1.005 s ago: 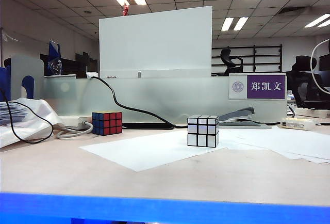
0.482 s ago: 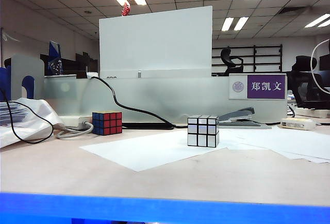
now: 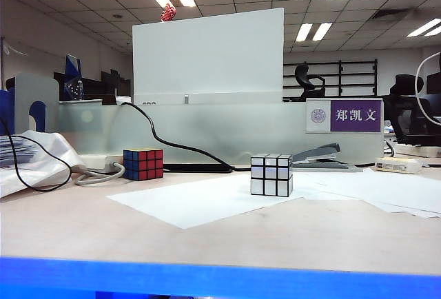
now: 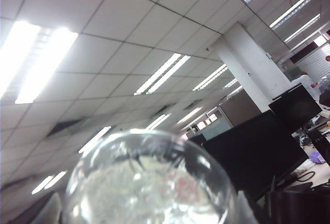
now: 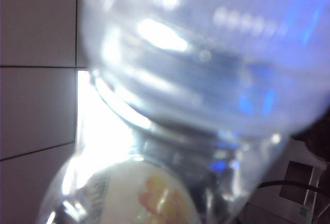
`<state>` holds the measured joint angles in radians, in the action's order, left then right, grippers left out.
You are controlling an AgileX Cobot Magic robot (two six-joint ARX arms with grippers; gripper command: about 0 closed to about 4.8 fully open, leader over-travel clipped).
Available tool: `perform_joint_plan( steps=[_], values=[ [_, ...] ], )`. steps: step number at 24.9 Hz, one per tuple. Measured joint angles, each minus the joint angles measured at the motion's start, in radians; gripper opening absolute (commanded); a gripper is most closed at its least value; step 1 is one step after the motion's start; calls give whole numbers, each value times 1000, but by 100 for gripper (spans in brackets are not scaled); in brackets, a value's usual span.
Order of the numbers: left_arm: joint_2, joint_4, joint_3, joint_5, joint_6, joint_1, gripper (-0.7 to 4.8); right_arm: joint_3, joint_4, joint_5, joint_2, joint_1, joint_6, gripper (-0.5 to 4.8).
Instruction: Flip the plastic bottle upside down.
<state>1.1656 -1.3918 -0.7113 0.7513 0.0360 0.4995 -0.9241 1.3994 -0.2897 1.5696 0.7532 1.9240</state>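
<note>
On the left of the table [image 3: 89, 223], a colourful cube [image 3: 143, 164] beside a grey cable, well out of the way. Further right, a white cube [image 3: 271, 175] on a sheet of paper [image 3: 200, 202], and just behind it a stapler [image 3: 317, 156]. No plastic bottle anywhere on that table, and no arm over it either. Probably lifted up high, above what the outside camera can see.

Up by the left gripper, looking at the ceiling lights. Close under the camera, one round, clear end of the plastic bottle [image 4: 149, 182], shiny and a bit blurry. The left gripper is wide open, but cannot tell whether it has hold of anything. Most likely waiting close by to take the bottle or steady it.

Over by the right gripper, filled almost edge to edge by the clear bottle [image 5: 206, 69], very near and very blurry, with its cream label [image 5: 139, 193] peeking in. No fingers to see here, so cannot tell how far open the right gripper is, or whether it is squeezing the bottle. Pressed this close to the camera, probably carried in the air for turning. Not yet set down on its cap.
</note>
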Motion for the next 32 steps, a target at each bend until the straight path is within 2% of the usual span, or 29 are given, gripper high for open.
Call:
perform_joint_plan(
  steps=[7, 20, 22, 24, 30, 32],
  values=[
    [2, 53, 0, 0, 17, 0, 479, 0, -1, 3, 0, 0, 10, -4],
    [17, 64, -37, 9, 37, 0, 479, 0, -2, 32, 0, 31, 34, -4],
    [16, 62, -45, 24, 36, 0, 351, 0, -2, 34, 0, 26, 38, -4],
    [16, 53, -47, 31, 38, 0, 269, 0, 0, 32, 0, 26, 41, -4],
    [16, 53, -47, 47, 35, 0, 137, 0, 1, 32, 0, 25, 48, -4],
    [16, 54, -47, 49, 35, 0, 111, 0, 1, 31, 0, 25, 48, -4]
  ],
)
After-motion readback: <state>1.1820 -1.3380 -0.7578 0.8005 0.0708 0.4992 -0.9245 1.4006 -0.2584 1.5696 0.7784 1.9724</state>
